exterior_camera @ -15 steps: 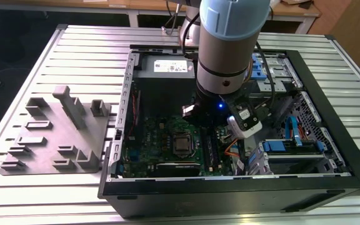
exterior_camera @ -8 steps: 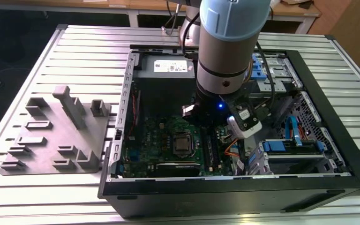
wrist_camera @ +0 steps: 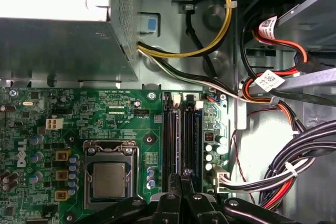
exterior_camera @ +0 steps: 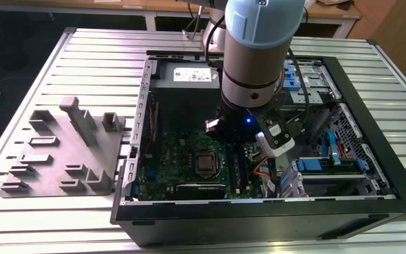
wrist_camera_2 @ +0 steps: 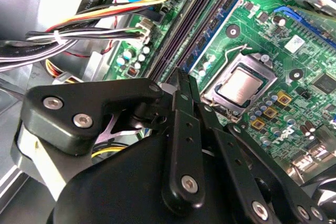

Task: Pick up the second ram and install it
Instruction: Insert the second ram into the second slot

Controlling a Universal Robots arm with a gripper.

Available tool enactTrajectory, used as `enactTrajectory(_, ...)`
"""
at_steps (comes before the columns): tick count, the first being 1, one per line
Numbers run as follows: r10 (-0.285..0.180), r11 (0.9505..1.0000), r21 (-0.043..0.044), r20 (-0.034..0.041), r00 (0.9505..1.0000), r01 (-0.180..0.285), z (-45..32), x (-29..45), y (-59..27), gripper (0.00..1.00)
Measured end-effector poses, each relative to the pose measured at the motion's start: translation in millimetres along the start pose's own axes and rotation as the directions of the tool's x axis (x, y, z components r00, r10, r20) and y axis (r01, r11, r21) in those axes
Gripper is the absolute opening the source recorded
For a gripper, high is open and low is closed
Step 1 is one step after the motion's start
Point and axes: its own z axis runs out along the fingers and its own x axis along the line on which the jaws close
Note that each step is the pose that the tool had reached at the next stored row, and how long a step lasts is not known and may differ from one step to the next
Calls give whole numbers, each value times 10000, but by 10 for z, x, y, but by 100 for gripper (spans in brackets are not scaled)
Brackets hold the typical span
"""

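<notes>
My gripper (wrist_camera_2: 179,77) hangs inside the open computer case (exterior_camera: 372,95), its black fingers (wrist_camera_2: 182,129) shut together with nothing sticking out between them. In both wrist views the tips are just above one end of the long black memory slots (wrist_camera: 169,140) (wrist_camera_2: 184,30) on the green motherboard (wrist_camera: 131,129). The gripper (wrist_camera: 181,178) lines up between the two slot pairs. The second ram is hidden: I cannot pick out a stick, nor tell whether one sits in a slot. In the exterior view the arm (exterior_camera: 252,79) covers that spot.
The processor socket (wrist_camera: 109,179) lies beside the slots. Bundled cables (wrist_camera: 294,166) run close on the other side, with the power supply box (wrist_camera: 58,40) beyond the slots' far end. A grey tray with upright blocks (exterior_camera: 55,159) stands on the slatted table at the exterior view's left.
</notes>
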Motion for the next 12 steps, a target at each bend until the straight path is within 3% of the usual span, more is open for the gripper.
enactTrajectory(12, 1, 10000, 0, 0, 10000, -1, 15, 6, -1, 8)
